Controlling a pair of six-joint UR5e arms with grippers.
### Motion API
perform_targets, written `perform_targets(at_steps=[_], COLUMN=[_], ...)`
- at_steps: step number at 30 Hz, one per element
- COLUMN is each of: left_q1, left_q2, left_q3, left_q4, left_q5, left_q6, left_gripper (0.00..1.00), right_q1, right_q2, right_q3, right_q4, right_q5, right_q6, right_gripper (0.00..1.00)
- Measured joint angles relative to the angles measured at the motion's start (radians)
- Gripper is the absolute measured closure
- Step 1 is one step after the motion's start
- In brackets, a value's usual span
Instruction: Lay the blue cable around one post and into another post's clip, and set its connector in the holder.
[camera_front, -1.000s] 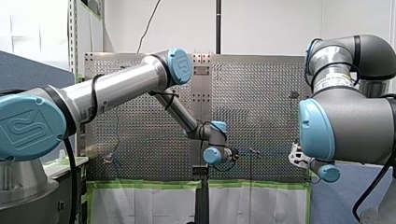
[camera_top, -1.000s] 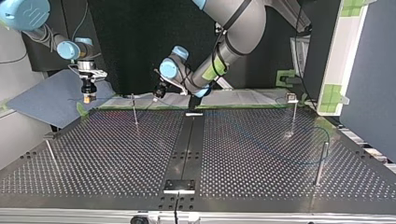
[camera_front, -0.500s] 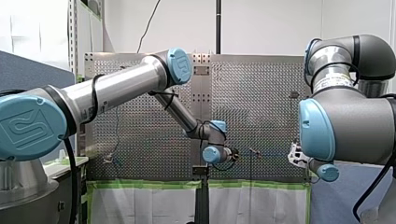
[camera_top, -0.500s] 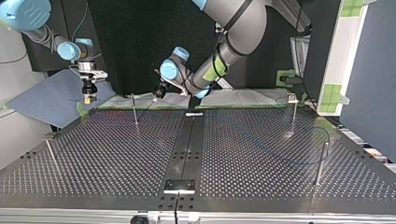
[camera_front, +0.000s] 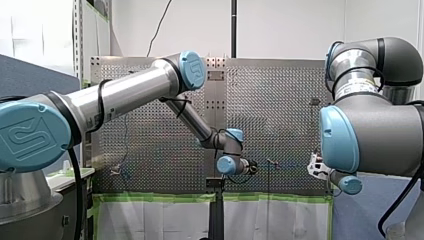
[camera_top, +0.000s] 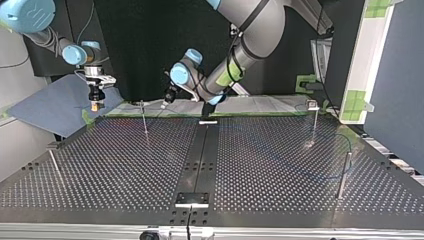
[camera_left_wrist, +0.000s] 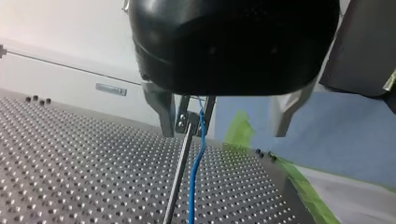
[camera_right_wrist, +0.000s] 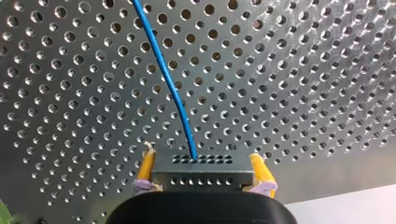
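My right end effector (camera_right_wrist: 203, 164) clamps the connector (camera_right_wrist: 201, 173).

The setting is presenting as a robotics laboratory test cell: two industrial arms with grey links and blue joint caps, my left arm (camera_front: 125, 95) and my right arm (camera_front: 370, 130), are reaching over a perforated metal table (camera_top: 125, 165) that is carrying thin upright posts (camera_top: 144, 117). Green tape (camera_front: 150, 198) is edging the table, blue partition panels (camera_front: 30, 75) are screening the cell, and loose wiring (camera_front: 160, 25) is running up a bare white wall (camera_front: 285, 25).
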Motion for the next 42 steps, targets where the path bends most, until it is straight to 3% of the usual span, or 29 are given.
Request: perform_targets(at_steps=[8, 14, 42], left_q1=[-0.031, -0.054, -0.088], left_q2=[0.003, 0.008, 0.03], left_q3=[0.0, 0.0, 0.011], left_q4=[-0.043, -0.051, -0.055], left_q5=[0.043, 0.055, -0.01], left_q6=[0.057, 0.069, 0.047], left_gripper=[0.0, 0.0, 0.0], right_q1=[0.007, 0.009, 0.013], right_q2=[0.0, 0.0, 0.0], right_q3=[0.0, 0.0, 0.0], right_q4=[0.003, 0.005, 0.009], right_q5=[0.001, 0.001, 0.0], right_q6=[0.0, 0.0, 0.003], right_gripper=[1.0, 1.0, 1.0])
